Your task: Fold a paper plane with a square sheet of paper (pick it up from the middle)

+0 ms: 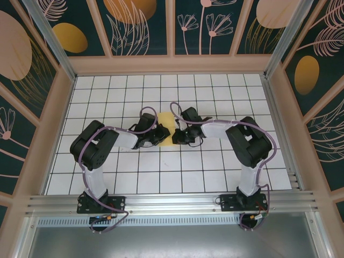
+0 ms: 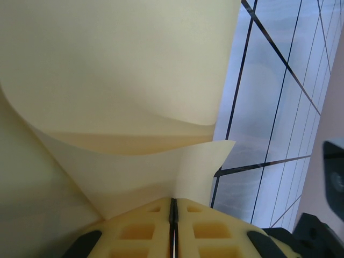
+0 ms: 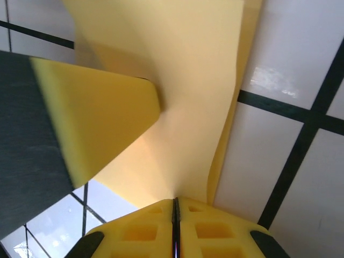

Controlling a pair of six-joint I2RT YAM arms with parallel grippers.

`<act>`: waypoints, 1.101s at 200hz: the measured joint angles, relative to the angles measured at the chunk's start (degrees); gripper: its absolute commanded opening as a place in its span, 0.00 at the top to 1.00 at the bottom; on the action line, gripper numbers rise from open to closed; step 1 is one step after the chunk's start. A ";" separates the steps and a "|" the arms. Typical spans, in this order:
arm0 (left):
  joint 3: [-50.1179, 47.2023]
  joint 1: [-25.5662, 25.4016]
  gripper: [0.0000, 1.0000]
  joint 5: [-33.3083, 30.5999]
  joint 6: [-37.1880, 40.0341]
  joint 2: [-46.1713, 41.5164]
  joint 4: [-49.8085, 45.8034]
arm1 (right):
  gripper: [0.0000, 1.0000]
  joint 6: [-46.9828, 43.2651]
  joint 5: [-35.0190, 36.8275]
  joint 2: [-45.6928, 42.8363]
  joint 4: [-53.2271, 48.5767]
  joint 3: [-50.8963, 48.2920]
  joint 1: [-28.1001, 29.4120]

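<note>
Open gridded surface (image 1: 215,172) spreads on every side, walls well off. The paper (image 1: 165,128) sits at frame centre, either side clamped by left jaws and right jaws. Wrist views show it bowed; overhead hides that.

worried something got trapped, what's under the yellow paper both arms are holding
White gridded table shows beside and below the paper, which is pinched by the left gripper and right gripper. The patch directly beneath the paper is covered, so nothing there can be confirmed.
</note>
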 measured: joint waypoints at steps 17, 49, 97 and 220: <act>0.00 0.00 0.89 -0.02 -0.02 0.00 0.02 | 0.91 0.02 0.00 0.02 -0.04 0.04 -0.22; 0.09 0.00 0.88 -0.04 0.11 0.00 -0.07 | 0.92 0.02 -0.02 0.02 0.02 -0.22 -0.52; 1.75 0.39 0.88 -0.87 2.10 0.04 -3.02 | 0.92 0.02 -0.48 0.00 0.55 -0.83 -1.38; 5.70 4.85 0.86 -0.28 7.02 1.29 -8.35 | 0.92 0.02 -0.44 0.00 0.55 -0.83 -1.40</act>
